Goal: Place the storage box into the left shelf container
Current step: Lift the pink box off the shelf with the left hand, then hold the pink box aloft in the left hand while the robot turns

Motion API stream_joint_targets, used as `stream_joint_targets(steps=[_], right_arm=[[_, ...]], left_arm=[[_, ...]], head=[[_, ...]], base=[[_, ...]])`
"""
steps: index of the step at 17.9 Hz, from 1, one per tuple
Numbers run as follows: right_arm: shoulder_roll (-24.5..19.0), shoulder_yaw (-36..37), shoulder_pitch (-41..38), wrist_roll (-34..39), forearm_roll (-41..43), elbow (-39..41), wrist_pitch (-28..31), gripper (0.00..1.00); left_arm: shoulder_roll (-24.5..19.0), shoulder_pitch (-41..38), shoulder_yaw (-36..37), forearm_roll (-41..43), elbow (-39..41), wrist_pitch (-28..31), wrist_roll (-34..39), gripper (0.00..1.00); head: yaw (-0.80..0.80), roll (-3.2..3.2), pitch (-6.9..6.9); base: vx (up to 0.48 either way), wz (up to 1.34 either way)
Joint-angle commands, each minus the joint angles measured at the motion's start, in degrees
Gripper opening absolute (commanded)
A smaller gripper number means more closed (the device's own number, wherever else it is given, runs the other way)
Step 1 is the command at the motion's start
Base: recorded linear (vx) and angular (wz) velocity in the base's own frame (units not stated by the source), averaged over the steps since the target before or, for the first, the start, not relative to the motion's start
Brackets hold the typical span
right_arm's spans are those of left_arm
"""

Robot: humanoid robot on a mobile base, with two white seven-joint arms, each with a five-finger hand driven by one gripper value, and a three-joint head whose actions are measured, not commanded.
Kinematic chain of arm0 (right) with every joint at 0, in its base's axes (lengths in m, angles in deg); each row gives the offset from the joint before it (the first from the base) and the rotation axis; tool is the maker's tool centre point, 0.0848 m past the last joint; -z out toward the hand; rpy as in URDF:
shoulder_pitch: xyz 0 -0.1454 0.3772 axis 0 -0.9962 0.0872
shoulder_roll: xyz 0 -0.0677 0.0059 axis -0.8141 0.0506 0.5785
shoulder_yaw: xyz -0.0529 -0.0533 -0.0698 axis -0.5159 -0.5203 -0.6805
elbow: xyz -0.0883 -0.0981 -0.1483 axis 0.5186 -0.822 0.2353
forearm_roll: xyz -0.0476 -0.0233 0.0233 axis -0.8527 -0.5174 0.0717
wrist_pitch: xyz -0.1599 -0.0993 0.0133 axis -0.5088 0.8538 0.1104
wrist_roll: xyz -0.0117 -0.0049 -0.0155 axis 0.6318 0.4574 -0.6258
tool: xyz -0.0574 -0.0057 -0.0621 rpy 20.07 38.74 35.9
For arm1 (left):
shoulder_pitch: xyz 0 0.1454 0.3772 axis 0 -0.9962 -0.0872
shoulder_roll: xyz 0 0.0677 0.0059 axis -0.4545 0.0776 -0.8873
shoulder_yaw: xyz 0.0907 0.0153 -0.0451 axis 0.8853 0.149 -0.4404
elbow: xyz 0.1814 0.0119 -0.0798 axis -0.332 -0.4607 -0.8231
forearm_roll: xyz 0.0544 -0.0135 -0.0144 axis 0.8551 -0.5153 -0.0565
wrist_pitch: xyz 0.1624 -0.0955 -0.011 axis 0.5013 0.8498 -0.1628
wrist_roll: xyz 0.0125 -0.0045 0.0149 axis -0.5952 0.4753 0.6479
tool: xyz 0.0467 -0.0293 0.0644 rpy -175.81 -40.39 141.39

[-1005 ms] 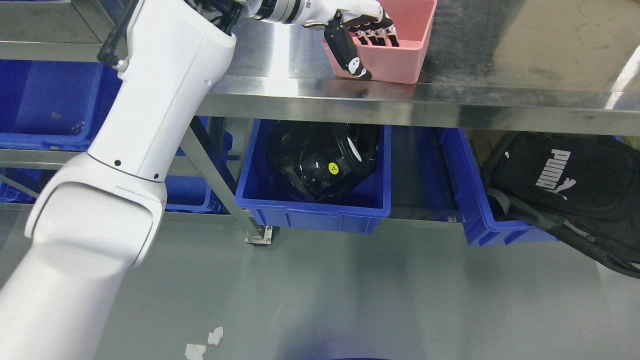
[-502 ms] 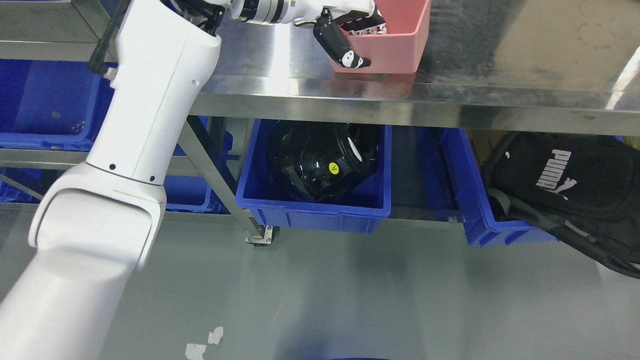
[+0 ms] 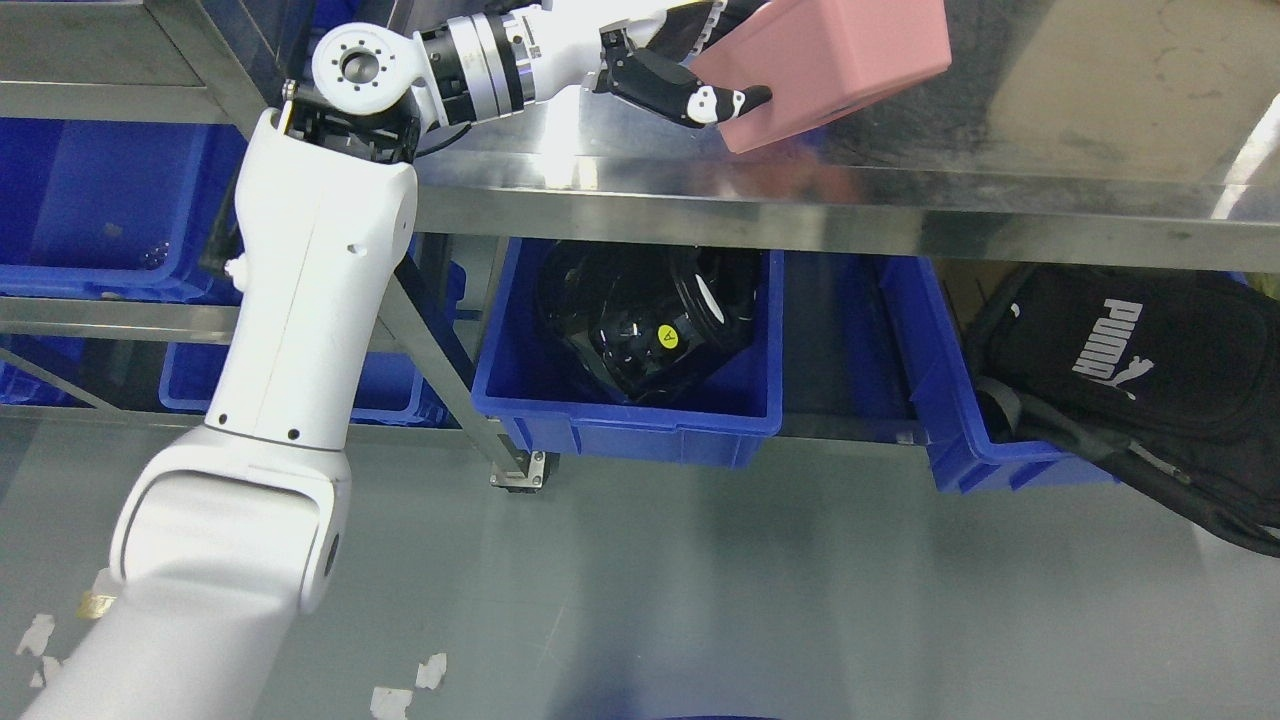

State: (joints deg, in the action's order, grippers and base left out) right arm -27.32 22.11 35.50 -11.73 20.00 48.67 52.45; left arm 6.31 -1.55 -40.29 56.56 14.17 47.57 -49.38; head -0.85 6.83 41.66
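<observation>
Steel makes up the big table (image 3: 700,200), the largest thing here, and it shines across the top of the view. Next comes the white left arm (image 3: 300,330), which reaches up from the lower left so its hand can get over the tabletop. Under the table sit blue bins (image 3: 640,425); the middle one holds a black helmet-like thing (image 3: 645,320), and a black bag (image 3: 1130,370) leans at the right. The pink storage box (image 3: 840,60) is up off the table and tipped, its flat bottom showing, probably so it can be carried to the shelf container at the left. The left hand (image 3: 680,75) grips its edge, black thumb pressed under the side.
</observation>
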Motion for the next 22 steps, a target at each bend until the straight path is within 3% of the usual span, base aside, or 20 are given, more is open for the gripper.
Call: stream_joint_targets(steps=[1,4,8,10,13,17,22], right_arm=[[1.0,0.0,0.2,-0.3,1.2,1.0,-0.1,1.00],[1.0,0.0,0.2,-0.4,1.2,1.0,-0.2,1.00],[1.0,0.0,0.2,-0.4,1.2,1.0,-0.2,1.00],[1.0,0.0,0.3,-0.4,1.2,1.0,-0.2,1.00],[1.0,0.0,0.3,-0.4,1.2,1.0,-0.1,1.00],[1.0,0.0,0.3,-0.4,1.2,1.0,-0.2,1.00],[1.0,0.0,0.2,-0.4,1.2,1.0,-0.1,1.00]], left_arm=[[-1.0,-10.7,-7.1,-9.0,13.7,-5.7,3.7,0.02],[-1.0,-19.2,-7.2,-9.4,23.2,-13.2,13.8,0.03],[-1.0,-27.5,-5.1,-9.3,34.9,-14.5,26.4,0.03],[-1.0,-30.6,-2.0,-9.3,37.0,-16.4,30.9,0.03],[-1.0,-35.3,5.6,-9.3,37.1,-25.6,41.8,0.03],[-1.0,-39.4,8.3,-9.3,37.1,-31.3,42.7,0.02],[-1.0,-45.5,7.1,-9.3,37.0,-33.5,42.7,0.03]], head=[[0.00,0.00,0.00],[0.00,0.00,0.00],[0.00,0.00,0.00],[0.00,0.00,0.00],[0.00,0.00,0.00],[0.00,0.00,0.00],[0.00,0.00,0.00]], base=[[0.000,0.00],[0.000,0.00],[0.000,0.00],[0.000,0.00],[0.001,0.08],[-0.028,0.32],[-0.024,0.68]])
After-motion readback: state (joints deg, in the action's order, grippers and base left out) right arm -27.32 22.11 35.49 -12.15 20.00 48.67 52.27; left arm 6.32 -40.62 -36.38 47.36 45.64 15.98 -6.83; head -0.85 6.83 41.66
